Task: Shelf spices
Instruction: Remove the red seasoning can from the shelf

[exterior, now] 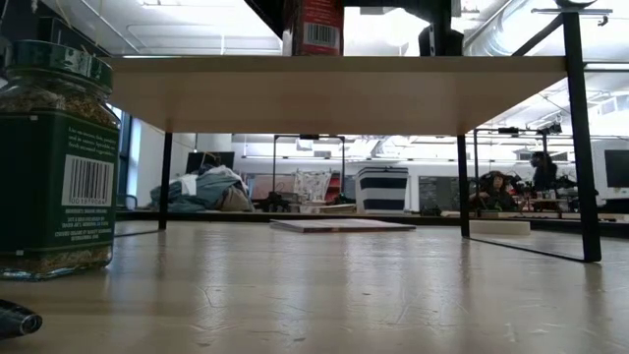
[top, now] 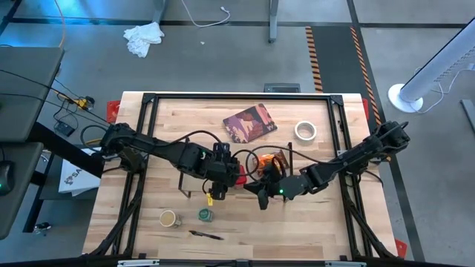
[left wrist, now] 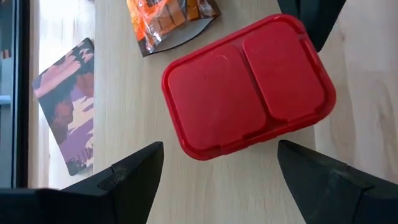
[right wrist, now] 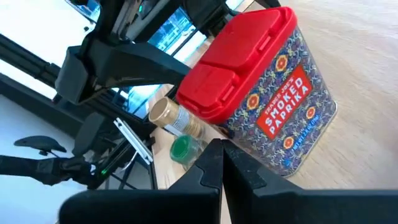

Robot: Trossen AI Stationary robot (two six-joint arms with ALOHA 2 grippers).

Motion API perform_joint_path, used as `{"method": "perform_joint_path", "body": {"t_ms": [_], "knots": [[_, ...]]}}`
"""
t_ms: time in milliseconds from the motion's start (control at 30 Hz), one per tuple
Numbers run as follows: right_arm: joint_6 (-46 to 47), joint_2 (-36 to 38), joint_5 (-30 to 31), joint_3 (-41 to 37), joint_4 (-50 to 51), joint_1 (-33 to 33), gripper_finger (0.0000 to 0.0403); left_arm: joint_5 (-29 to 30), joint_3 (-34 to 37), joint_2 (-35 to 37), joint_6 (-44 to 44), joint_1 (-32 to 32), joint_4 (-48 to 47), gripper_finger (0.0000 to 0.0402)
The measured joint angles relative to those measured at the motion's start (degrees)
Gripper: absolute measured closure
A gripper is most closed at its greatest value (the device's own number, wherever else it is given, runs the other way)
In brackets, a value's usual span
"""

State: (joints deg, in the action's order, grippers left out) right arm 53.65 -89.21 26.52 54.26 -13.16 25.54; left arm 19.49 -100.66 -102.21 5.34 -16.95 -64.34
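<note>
Red paprika tin upright on shelf top board. Left gripper directly above tin, fingers spread wide, straddling lid's long axis. Right gripper just beside tin, fingers pressed together, holding nothing.

Both arms showing as matte black, jointed links running in from the frame's left and right edges in the high view. Left arm: chunky rounded joint housings, black cable looping loose over the upper links, small yellow tag hanging off the wrist end. Right arm: slimmer boxy links, tiny green LED glowing near the wrist. Left gripper fingers appearing as wide, wedge-shaped dark plastic with a faint grainy texture. Right gripper fingers reading as narrow black blades tapering to points, smooth finish, mounted on a broad dark block.
</note>
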Motion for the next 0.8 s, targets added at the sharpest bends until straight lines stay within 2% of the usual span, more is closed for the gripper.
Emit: {"method": "perform_joint_path", "body": {"t_ms": [267,667,800], "knots": [[0.1,0.0,3.5,0.0,0.4,-0.1,0.0403,-3.9,0.0,0.0,3.5,-0.6,0.2,0.0092],[0.0,0.0,5.7,0.0,0.9,-0.6,0.0403,-2.2,0.0,0.1,13.9,-5.6,-0.1,0.0092],[0.1,0.0,7.5,0.0,1.1,-1.6,0.0403,-0.4,0.0,0.1,14.4,-7.1,-0.6,0.0092]]}}
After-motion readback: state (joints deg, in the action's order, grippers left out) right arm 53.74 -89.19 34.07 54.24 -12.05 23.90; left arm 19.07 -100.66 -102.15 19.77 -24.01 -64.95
